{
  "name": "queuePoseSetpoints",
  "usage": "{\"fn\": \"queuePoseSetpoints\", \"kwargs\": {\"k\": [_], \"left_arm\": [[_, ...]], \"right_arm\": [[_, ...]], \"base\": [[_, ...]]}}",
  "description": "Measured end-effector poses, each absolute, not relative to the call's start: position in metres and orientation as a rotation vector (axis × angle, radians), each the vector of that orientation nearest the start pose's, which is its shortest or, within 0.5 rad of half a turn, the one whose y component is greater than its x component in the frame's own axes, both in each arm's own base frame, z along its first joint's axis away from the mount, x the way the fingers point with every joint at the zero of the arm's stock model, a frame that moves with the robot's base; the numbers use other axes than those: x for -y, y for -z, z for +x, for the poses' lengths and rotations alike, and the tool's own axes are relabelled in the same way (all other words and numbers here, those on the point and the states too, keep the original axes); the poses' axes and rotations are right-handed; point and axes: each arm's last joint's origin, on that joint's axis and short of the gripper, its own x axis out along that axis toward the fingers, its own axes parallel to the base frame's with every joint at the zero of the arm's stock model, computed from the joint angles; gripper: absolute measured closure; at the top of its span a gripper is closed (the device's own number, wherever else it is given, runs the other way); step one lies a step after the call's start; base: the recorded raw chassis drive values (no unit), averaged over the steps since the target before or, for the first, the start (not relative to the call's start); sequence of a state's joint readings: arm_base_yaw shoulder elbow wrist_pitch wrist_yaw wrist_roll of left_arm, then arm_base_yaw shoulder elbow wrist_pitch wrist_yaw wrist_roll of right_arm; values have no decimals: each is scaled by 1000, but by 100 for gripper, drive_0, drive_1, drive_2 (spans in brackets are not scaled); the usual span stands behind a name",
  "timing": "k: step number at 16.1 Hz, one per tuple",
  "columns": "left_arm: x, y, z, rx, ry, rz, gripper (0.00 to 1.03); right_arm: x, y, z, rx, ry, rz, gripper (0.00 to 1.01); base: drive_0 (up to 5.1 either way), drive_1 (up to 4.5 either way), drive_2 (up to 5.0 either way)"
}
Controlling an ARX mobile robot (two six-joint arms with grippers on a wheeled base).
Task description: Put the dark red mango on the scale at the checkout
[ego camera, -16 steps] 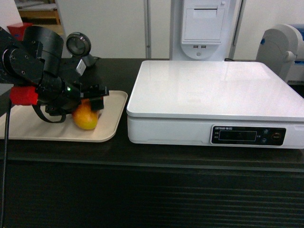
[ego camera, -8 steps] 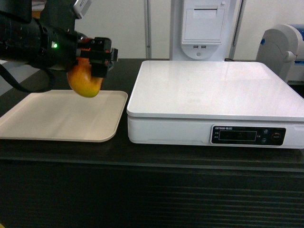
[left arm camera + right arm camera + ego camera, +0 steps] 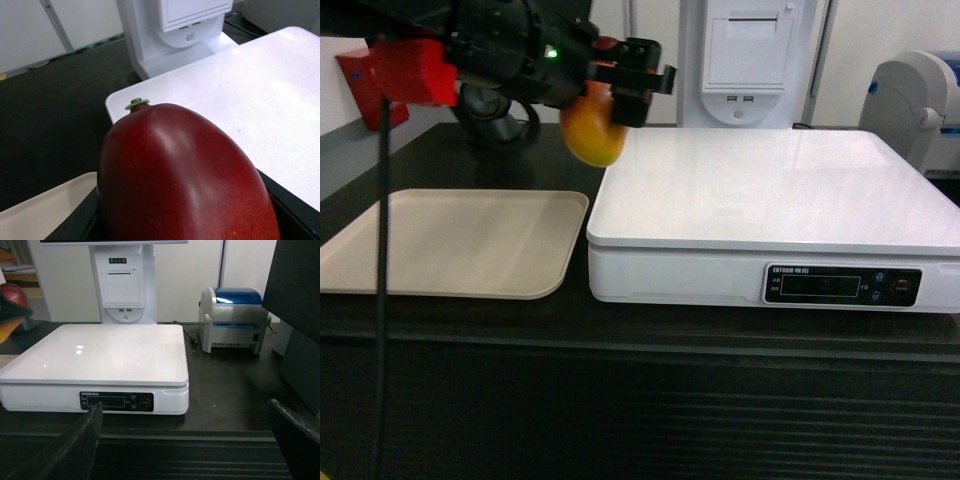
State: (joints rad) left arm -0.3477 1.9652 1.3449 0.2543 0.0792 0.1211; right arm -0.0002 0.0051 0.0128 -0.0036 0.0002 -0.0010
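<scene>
Mango first: I see the dark red mango (image 3: 592,130) pinched in my left claw (image 3: 620,85), held in the air above the table (image 3: 470,160), just at the back left corner of the scale (image 3: 770,190). Below and left of that claw lies the beige tray (image 3: 440,245). My right claw (image 3: 185,440) is spread wide, holding nothing, low in front of the scale's display strip (image 3: 116,402). Beyond it sits a label printer (image 3: 234,320).

shop checkout — scale (image 3: 775,215) | receipt printer (image 3: 752,60) | label printer (image 3: 234,320)
</scene>
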Motion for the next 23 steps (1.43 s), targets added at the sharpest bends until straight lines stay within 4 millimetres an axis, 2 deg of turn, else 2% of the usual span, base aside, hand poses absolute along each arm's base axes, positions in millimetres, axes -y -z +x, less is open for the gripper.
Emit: {"fn": "queuePoseSetpoints", "kwargs": {"k": [4, 7, 11, 14, 17, 20, 23], "left_arm": [[212, -207, 444, -371, 545, 209, 35], [239, -203, 456, -370, 587, 227, 35], [271, -182, 467, -396, 643, 283, 35], [289, -176, 472, -369, 666, 367, 35], [295, -175, 470, -323, 691, 448, 33], [302, -169, 467, -293, 736, 513, 3], [304, -169, 467, -273, 744, 514, 5]], "right_arm": [[0, -167, 97, 4, 0, -1, 3], [0, -167, 97, 4, 0, -1, 3], [0, -167, 97, 4, 0, -1, 3], [0, -167, 97, 4, 0, -1, 3], [0, -167, 97, 4, 0, -1, 3], [0, -167, 97, 4, 0, -1, 3], [0, -167, 97, 4, 0, -1, 3]], "base": [[0, 0, 0], [0, 0, 0], [0, 0, 0], [0, 0, 0], [0, 0, 0], [0, 0, 0], [0, 0, 0]]}}
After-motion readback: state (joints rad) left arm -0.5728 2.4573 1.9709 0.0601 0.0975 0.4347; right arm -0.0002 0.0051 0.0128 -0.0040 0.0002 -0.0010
